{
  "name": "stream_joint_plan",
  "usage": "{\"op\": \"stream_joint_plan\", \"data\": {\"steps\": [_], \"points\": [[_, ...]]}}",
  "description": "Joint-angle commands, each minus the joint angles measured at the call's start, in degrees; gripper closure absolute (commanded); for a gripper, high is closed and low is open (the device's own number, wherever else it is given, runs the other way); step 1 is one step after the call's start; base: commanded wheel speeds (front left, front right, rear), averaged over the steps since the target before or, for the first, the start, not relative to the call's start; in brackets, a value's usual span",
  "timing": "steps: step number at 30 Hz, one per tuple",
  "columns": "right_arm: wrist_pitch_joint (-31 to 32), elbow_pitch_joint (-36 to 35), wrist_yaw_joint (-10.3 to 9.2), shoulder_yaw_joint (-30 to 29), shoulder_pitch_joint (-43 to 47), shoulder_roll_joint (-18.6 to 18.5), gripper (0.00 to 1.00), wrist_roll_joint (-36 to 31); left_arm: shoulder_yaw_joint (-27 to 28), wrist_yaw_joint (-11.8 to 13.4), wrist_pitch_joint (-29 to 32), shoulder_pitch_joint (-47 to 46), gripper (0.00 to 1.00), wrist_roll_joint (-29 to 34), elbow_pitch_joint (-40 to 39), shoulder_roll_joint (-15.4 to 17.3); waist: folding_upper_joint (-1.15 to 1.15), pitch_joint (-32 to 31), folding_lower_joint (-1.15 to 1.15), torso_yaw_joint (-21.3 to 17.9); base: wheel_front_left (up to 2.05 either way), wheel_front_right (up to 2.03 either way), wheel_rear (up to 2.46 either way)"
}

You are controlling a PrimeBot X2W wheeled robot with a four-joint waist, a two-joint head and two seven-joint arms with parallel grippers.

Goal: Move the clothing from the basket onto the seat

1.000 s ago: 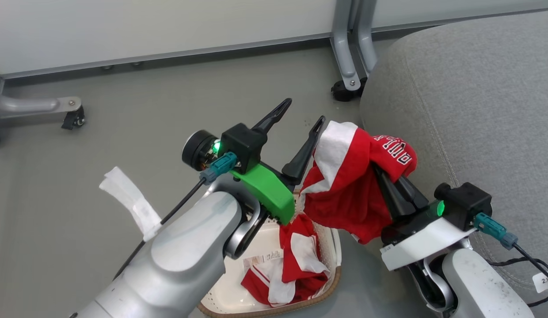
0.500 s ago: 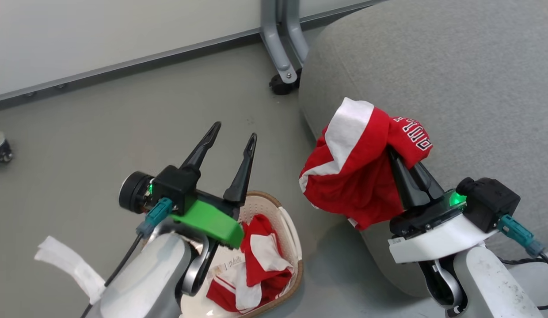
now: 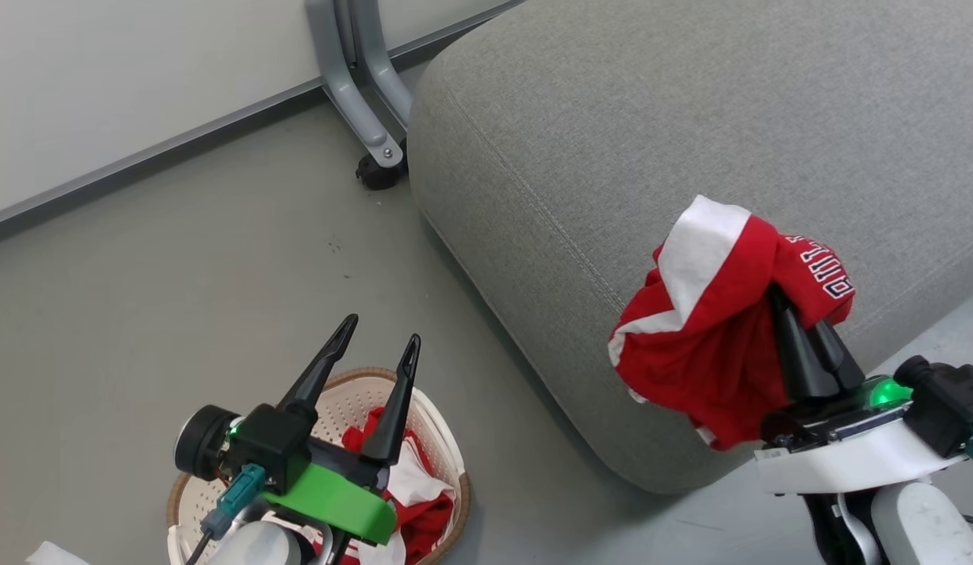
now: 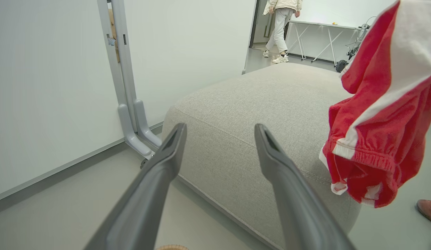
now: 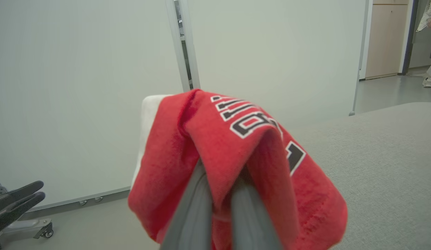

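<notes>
A red and white piece of clothing (image 3: 714, 329) hangs in the air over the near edge of the grey seat (image 3: 690, 133), draped over the two fingers of my right gripper (image 3: 792, 310), which is shut on it. The same clothing (image 5: 236, 146) covers that gripper's fingertips in the right wrist view and hangs as clothing (image 4: 382, 114) at the right of the left wrist view. More red and white clothing (image 3: 412, 494) lies in the cream basket (image 3: 353, 396) on the floor at lower left. My left gripper (image 3: 380, 329) stands open above the basket, empty.
A grey metal frame leg on a black caster (image 3: 377, 169) stands by the seat's far left corner, against a white wall panel. A person (image 4: 281, 27) walks in the distance beyond the seat. A dark red shoe (image 4: 427, 210) sits on the floor at right.
The head camera has swung right, bringing more of the seat into view. My right gripper has carried the clothing from beside the basket to over the seat's edge. The left gripper stays open.
</notes>
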Motion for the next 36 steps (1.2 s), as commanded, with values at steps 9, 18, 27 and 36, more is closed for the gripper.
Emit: {"op": "stream_joint_plan", "data": {"steps": [9, 18, 27, 36], "points": [[-0.2, 1.8, 0.0, -9.0, -10.1, -3.0, 1.0, 5.0, -0.5, -0.4, 2.7, -4.5, 0.0, 4.7, -5.0, 3.6, 0.0, 10.1, 0.0, 3.8, 0.0, 0.0, 0.0], [-0.2, 9.4, 0.0, -16.5, -27.9, -12.1, 1.0, 7.6, -0.6, -0.5, 6.5, -11.4, 0.0, 7.7, -10.9, 5.1, 0.0, 22.3, 0.0, 10.6, 0.0, 0.0, 0.0], [-0.2, 24.3, 0.0, -15.1, -42.3, -19.1, 1.0, 11.3, 0.9, -0.9, 8.5, -15.9, 0.0, 8.7, -15.8, 7.0, 0.0, 32.8, 0.0, 13.7, 0.0, 0.0, 0.0], [-0.2, 43.1, 0.0, -10.2, -47.6, -19.7, 1.0, 12.5, 1.0, -1.2, 8.0, -18.1, 0.0, 8.7, -14.5, 6.5, 0.0, 36.4, 0.0, 15.0, 0.0, 0.0, 0.0]]}}
